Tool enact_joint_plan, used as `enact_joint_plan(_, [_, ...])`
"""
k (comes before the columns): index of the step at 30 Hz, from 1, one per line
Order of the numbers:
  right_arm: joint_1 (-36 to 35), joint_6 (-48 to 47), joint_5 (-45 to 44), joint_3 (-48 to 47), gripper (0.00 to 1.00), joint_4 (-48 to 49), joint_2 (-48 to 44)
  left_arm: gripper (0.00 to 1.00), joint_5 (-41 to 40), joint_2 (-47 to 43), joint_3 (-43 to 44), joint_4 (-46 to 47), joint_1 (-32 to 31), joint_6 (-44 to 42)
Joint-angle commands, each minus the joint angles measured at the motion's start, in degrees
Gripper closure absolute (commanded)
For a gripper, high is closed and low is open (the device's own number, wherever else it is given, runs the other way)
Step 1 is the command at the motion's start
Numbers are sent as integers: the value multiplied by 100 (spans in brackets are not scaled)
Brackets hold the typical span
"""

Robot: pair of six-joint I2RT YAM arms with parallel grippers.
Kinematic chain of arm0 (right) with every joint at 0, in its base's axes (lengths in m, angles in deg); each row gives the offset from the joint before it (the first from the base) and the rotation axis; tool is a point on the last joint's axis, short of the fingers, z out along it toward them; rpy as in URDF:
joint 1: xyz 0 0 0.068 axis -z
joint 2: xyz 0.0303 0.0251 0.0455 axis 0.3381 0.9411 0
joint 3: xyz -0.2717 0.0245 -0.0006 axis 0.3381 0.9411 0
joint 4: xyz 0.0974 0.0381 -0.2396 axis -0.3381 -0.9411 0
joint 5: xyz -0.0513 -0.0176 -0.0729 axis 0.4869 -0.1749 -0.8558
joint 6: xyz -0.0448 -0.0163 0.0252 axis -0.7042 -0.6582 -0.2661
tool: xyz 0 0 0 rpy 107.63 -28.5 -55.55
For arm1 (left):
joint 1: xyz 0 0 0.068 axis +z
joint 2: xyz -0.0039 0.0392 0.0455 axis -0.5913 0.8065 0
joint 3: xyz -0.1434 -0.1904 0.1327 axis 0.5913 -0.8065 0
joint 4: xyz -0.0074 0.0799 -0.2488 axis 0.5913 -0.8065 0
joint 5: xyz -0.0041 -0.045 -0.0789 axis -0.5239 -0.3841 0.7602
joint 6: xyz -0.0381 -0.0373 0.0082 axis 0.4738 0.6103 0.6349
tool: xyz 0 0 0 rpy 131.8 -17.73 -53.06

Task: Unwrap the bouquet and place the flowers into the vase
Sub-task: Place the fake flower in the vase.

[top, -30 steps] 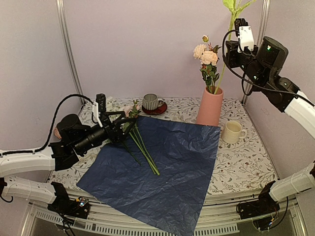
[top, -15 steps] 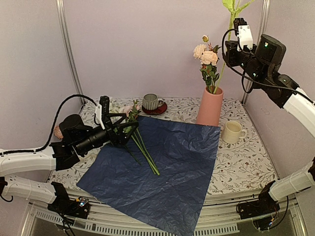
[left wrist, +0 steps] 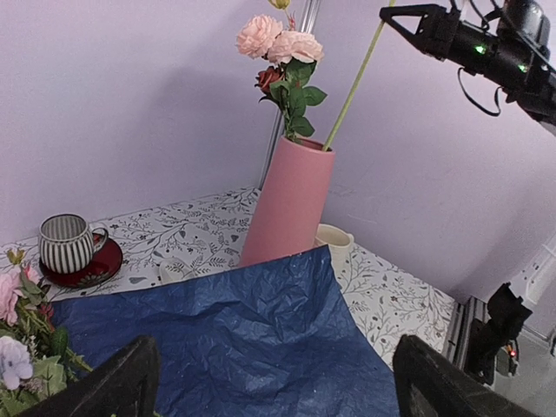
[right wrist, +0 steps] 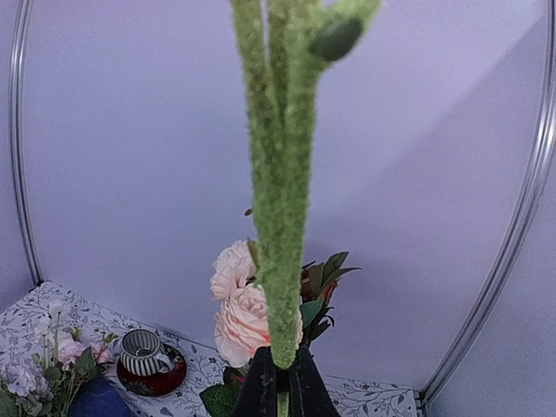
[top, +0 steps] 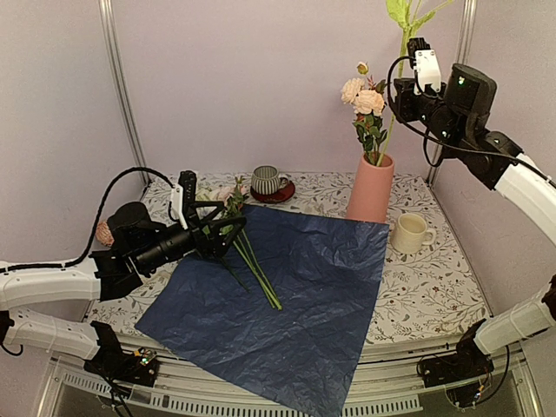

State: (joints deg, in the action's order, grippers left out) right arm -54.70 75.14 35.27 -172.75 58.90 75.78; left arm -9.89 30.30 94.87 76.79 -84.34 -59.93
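The loose flowers (top: 252, 261) lie on the far left part of the blue paper (top: 304, 304), which is spread flat and crinkled across the table (top: 434, 300). Their pink, white and lilac heads rest at the paper's far left edge, and their green stems run back toward the middle of the sheet. The vase (top: 371, 189) stands upright on the table just beyond the paper's far right corner. It holds a sprig of peach roses (top: 363, 97) with dark leaves. A long green stem (top: 393, 113) leans out of its mouth up to the right, with the lower end inside the vase. The right gripper (top: 410, 50) is raised high above the vase, and its fingers are pinched tight on that stem near the top. In the right wrist view the fuzzy green stalk rises straight out from between the closed fingertips (right wrist: 261, 391). The left gripper (top: 228, 233) is well above the left side of the paper, over the flowers lying there. Its jaws are spread wide and hold nothing. In the left wrist view its two fingers (left wrist: 117, 382) stand far apart over the blue sheet, with the flower heads just beside the left one. A striped cup (top: 265, 181) on a red saucer (top: 276, 196) sits at the far edge of the table behind the flowers. A cream mug (top: 410, 233) stands near the vase, on its near right, just off the paper's right edge.
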Motion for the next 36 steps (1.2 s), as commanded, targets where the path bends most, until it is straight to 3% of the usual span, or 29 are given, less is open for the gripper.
enact_joint_plan(1, [316, 493, 169, 299, 98, -298, 230, 4, -1, -46, 149, -199, -41, -79])
enact_joint_plan(6, [770, 1110, 895, 445, 96, -605, 555, 3, -311, -92, 204, -519, -28, -61])
enact_joint_plan(7, [803, 1189, 956, 449, 91, -661, 634, 2, -399, -87, 239, -644, -27, -53])
enact_joint_plan(8, [832, 1228, 971, 449, 80, -703, 706, 2, -476, -80, 281, -757, -20, -33])
enact_joint_plan(9, [845, 1338, 981, 451, 57, -747, 763, 2, -536, -81, 313, -858, -17, -15])
enact_joint_plan(10, [861, 1471, 994, 453, 44, -789, 801, 2, -586, -91, 341, -944, -9, 11])
enact_joint_plan(12, [861, 1583, 1039, 458, 36, -875, 803, 2, -625, -140, 334, -1060, 1, 56])
enact_joint_plan(20, [860, 1604, 1499, 578, 34, -1248, 275, 2, -665, -90, 322, -1413, 212, 370])
enact_joint_plan(28, [751, 1646, 3408, 1095, 36, -1618, -200, 3, -753, 192, 411, -1949, 636, 1230])
enact_joint_plan(31, [425, 1634, 3621, 1408, 37, -1478, -286, 6, -767, 366, 461, -2240, 716, 1555])
enact_joint_plan(36, [-225, 1669, 3882, 1937, 39, -853, -167, 20, -958, 397, 314, -2454, 717, 2196])
